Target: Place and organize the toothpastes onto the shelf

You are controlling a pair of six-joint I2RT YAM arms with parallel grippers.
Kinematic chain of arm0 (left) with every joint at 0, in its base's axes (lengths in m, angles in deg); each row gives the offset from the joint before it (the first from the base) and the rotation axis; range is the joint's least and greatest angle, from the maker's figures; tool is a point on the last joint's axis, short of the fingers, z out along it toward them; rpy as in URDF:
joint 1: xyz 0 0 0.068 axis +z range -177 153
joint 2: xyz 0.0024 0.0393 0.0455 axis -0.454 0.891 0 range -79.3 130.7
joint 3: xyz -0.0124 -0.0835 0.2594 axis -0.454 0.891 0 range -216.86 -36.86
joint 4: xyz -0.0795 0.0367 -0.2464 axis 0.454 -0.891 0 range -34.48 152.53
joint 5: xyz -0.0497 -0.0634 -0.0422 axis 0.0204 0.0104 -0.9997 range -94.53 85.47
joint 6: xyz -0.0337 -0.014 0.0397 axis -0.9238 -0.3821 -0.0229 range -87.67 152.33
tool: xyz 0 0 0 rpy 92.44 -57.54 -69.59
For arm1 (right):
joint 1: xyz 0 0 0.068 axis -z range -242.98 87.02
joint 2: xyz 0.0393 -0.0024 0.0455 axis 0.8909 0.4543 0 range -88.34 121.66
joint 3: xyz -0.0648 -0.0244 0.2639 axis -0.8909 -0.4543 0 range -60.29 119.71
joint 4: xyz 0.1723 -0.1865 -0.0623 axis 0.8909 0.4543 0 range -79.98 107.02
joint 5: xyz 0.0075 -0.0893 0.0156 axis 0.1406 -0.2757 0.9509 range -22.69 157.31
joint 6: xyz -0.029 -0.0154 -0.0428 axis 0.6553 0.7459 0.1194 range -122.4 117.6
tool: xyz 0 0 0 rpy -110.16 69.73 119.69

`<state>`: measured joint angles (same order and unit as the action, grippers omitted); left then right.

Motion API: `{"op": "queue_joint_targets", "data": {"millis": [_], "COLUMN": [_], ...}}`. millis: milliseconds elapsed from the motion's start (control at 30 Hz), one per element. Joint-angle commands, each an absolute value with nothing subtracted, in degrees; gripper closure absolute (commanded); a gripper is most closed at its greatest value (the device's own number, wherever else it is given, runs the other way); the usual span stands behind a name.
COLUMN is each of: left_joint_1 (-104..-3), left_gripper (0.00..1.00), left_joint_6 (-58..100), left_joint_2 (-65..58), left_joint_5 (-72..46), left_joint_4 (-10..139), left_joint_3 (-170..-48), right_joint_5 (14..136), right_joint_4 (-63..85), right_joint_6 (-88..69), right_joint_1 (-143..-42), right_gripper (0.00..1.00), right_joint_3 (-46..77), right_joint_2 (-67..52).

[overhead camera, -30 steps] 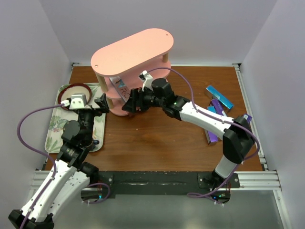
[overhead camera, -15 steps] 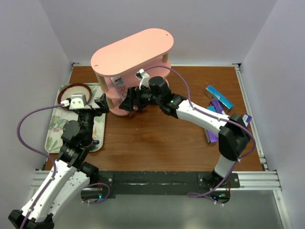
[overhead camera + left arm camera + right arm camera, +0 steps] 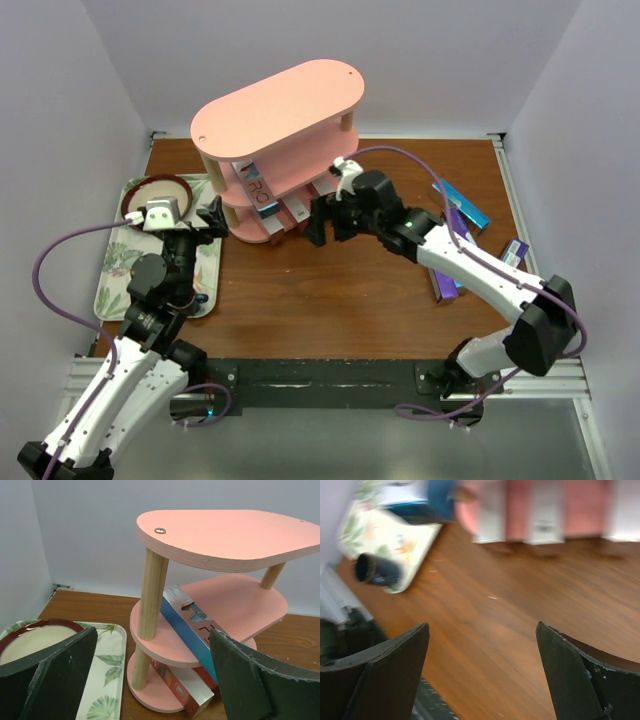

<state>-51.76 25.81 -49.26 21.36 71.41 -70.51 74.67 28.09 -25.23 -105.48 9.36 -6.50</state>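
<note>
on the pink shelf [image 3: 275, 120] a blue toothpaste box [image 3: 258, 186] lies on the middle tier, with more boxes [image 3: 287, 213] on the bottom one. right jaws gape empty just beside its base; left jaws (also wide, empty) hang between shelf and tray [image 3: 112, 270]. spare boxes [image 3: 462, 204] lie far right on the counter [image 3: 330, 290].

- Left arm [image 3: 150, 300]: rooted at 7 o'clock in the top view, elbow bent, forearm reaching toward 12 o'clock.
- Left gripper [image 3: 213, 214]: out at 9 o'clock, fingers [image 3: 60, 670] spread wide, gripping nothing.
- Right arm [image 3: 480, 275]: rooted at 5 o'clock, elbow pushed out to 4 o'clock, forearm stretched toward 10 o'clock.
- Right gripper [image 3: 318, 222]: just above centre, aimed toward 9 o'clock, jaws wide apart, empty; its wrist view blurred.
</note>
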Motion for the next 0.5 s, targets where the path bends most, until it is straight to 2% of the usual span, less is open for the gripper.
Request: {"op": "queue_joint_targets", "data": {"millis": [0,267,467], "left_joint_1": [-51.17,-51.26,-51.26], "left_gripper": [0.00,0.00,0.00], "left_joint_6": [24.69,24.34,23.99], "left_joint_2": [-49.42,-48.98,-49.24], "left_joint_5": [20.69,20.08,19.38], "left_joint_4": [72.72,72.55,72.28], "left_joint_3": [-72.98,-73.07,-73.07], "right_joint_5": [68.81,52.66,51.23], "right_joint_4": [34.89,43.41,44.30], "right_joint_6": [-23.23,-22.43,-23.93], "right_joint_1": [-96.84,-87.86,-80.57], "right_gripper": [0.07,0.05,0.01], "right_joint_3": [3.97,0.01,-3.94], "right_joint_2": [-12.38,-17.24,-17.33]}}
